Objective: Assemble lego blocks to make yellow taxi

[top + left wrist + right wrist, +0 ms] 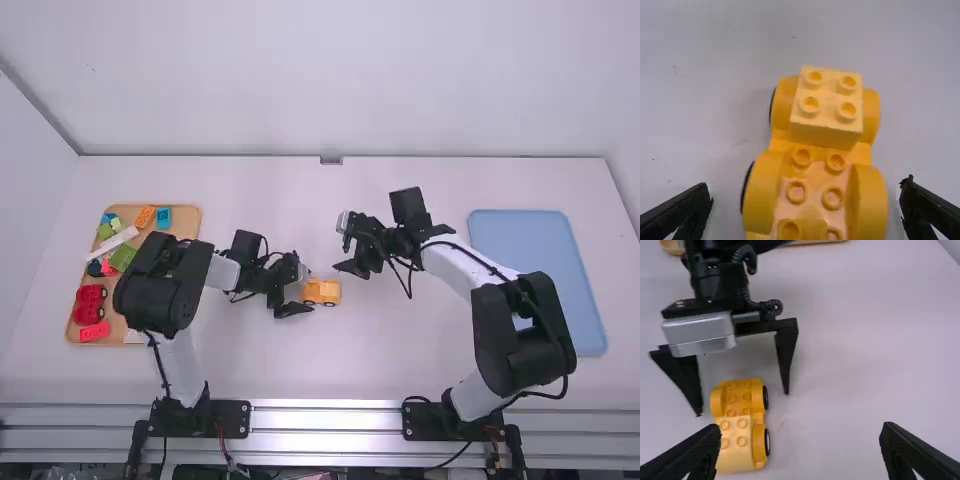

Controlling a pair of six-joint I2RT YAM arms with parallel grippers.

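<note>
Standing wheels-down slightly left of the middle of the white table (pixel 390 360), the yellow vehicle chassis (pixel 815 182) carries a lighter yellow four-stud block (pixel 826 107) at one end. The block is seated between one pair of rounded fenders. Exposed studs run between the other pair, and black wheels (pixel 765 397) show along the side.

Left gripper (pixel 309 289): fingers set wide, one to each side of the chassis. The left wrist view shows a gap on both sides and no contact; nothing is held. The tips are nearer the exposed-stud end than the block end.

Right gripper (pixel 345 245): fingers spread wide and holding nothing. It is located apart from the chassis, farther up the high view and to its right.

Outer components, high view: a wooden tray (pixel 188 222) lies at the left, partly covered by the left arm. It contains a red wheeled piece (pixel 89 303), a red block (pixel 95 332) just beside that piece, a long white block (pixel 114 240), a green block (pixel 123 257), an orange block (pixel 145 217) and a blue block (pixel 164 218). A light blue tray (pixel 520 240) lies at the right side of the table, beyond the right arm.
</note>
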